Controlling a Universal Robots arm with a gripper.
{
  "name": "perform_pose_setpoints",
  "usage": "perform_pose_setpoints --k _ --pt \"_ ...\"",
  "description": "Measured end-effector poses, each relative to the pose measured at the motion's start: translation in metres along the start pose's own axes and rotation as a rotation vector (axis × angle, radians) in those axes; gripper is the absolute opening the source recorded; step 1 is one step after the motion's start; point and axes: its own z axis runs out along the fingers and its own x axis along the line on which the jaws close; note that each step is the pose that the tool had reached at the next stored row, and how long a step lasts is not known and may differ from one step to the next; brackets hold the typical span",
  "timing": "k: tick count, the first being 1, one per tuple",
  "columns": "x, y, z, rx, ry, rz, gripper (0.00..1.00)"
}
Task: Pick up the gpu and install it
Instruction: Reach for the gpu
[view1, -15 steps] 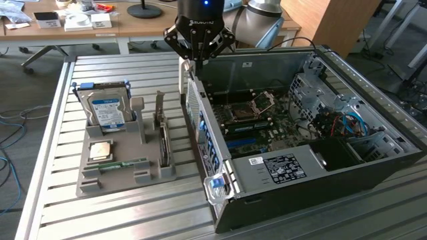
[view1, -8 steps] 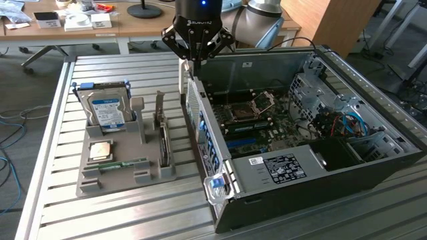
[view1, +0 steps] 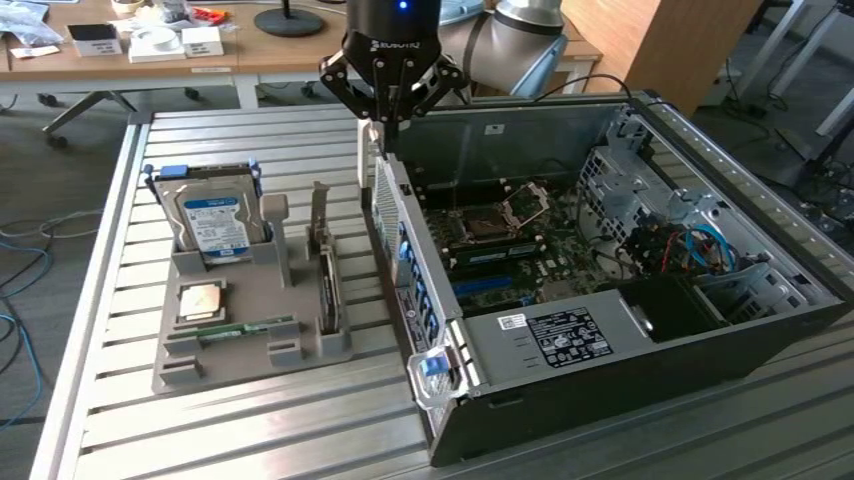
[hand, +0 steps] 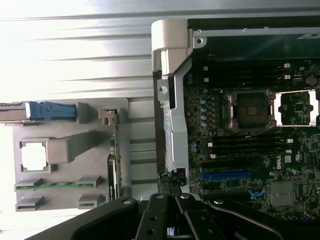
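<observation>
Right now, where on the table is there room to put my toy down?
The bare table slats on the camera's side of the grey holder, and the strip behind the hard drive by the far edge. It's crowded between the gpu in the holder and the computer case, near the gripper.

Black linkage gripper (hand: 170, 177): body cut off at picture edge. White printed label (view1: 570, 338) on silver power-supply box (view1: 489, 348): text too small to read.

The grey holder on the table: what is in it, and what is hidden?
A hard drive and the gpu stand upright in slots of the holder; a square chip lies flat, and a RAM stick stands on its long edge. The slots cover the hard drive's and the gpu's lower edges.
</observation>
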Motion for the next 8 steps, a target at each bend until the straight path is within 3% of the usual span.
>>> perform_pose_setpoints --k 8 --pt "0.013 -0.0010 -0.0002 0.0000 0.0000 0.000 0.11"
